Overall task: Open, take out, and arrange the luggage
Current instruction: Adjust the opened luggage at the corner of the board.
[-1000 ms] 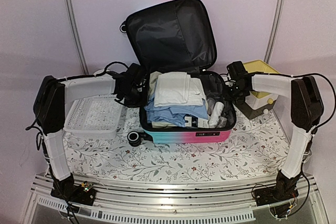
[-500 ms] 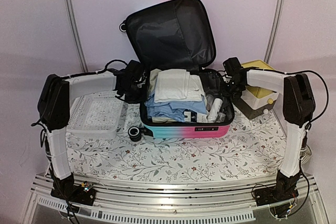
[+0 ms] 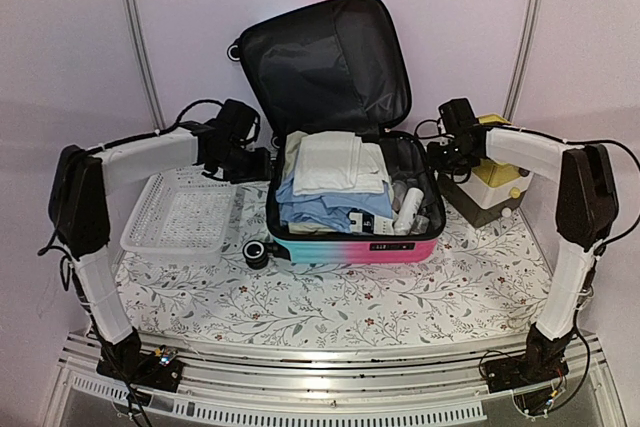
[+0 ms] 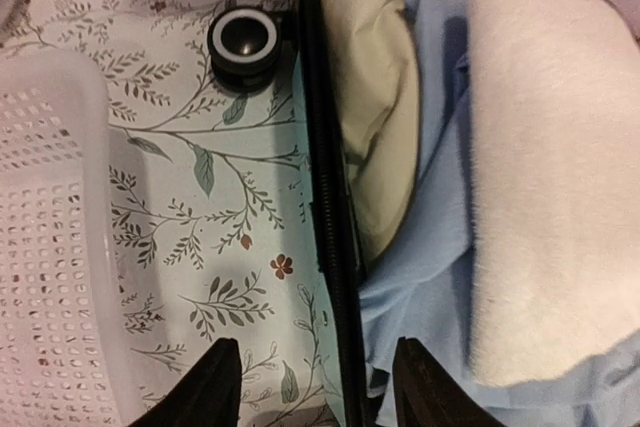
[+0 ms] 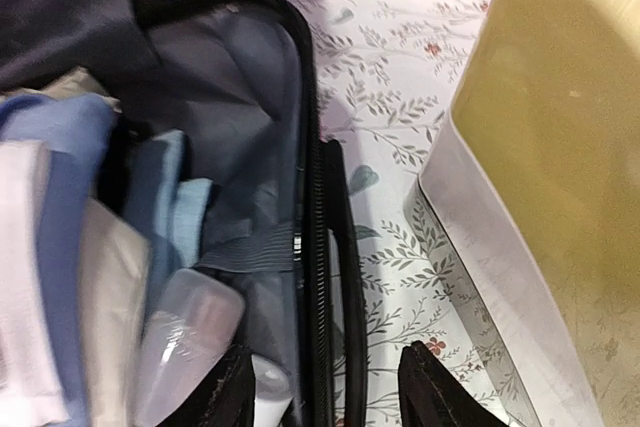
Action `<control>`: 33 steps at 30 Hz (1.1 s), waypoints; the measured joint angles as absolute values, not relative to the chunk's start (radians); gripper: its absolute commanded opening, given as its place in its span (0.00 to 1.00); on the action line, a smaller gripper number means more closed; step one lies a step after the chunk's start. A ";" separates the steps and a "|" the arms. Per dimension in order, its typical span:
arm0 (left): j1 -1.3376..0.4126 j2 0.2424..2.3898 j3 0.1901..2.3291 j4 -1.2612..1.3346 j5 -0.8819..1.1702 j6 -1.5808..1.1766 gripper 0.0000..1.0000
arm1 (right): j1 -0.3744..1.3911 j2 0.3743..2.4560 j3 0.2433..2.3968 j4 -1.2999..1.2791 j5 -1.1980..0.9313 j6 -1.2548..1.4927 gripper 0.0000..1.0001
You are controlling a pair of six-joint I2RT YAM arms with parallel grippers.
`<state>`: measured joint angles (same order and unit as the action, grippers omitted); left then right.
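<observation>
The opening step is judged done: the lid [image 3: 325,62] stands propped up beyond both grippers. The taking-out is judged to be in hand, though nothing is lifted yet.

The left gripper [image 4: 315,392] is seen with its fingers apart and nothing clamped; the black zipper band [image 4: 325,197] of the luggage [image 3: 350,247] runs between them, just below. The right gripper [image 5: 330,392] is likewise spread and empty, straddling the opposite rim. The luggage is thus found between the two grippers, its packed half just inboard of each, resting on the floral table cover [image 3: 330,307].

For the next move, one gripper would have to be carried inward over the rim and lowered onto the pile. The white folded towel [image 3: 335,165], just right of the left fingers, is judged the nearest piece. A fold or edge should be pinched, so that only one layer is taken. A place is offered by the perforated basket [image 3: 180,217], just left of the left gripper.

The shell is seen fading from pink to turquoise, with black lining inside. Blue clothing [image 3: 320,209] is packed under the towel, and a pale bottle [image 3: 410,215] lies inboard of the right gripper. A black wheel [image 4: 243,39] is seen ahead of the left fingers.
</observation>
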<state>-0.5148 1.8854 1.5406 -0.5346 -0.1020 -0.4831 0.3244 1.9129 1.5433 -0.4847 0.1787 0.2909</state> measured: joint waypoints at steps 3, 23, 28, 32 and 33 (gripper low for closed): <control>-0.518 1.803 1.532 -0.535 -0.097 -0.483 0.54 | 0.324 1.850 1.523 -0.477 0.147 0.288 0.51; -0.520 1.916 1.534 -0.334 0.339 -0.532 0.60 | 0.336 1.746 1.379 -0.303 -0.471 0.408 0.55; -0.520 1.956 1.543 -0.328 0.371 -0.552 0.63 | 0.356 1.770 1.379 -0.252 -0.537 0.468 0.55; -0.513 1.957 1.544 -0.323 0.377 -0.562 0.63 | 0.368 1.803 1.380 -0.227 -0.570 0.514 0.56; -0.511 1.957 1.544 -0.319 0.382 -0.569 0.62 | 0.369 1.811 1.380 -0.224 -0.575 0.522 0.57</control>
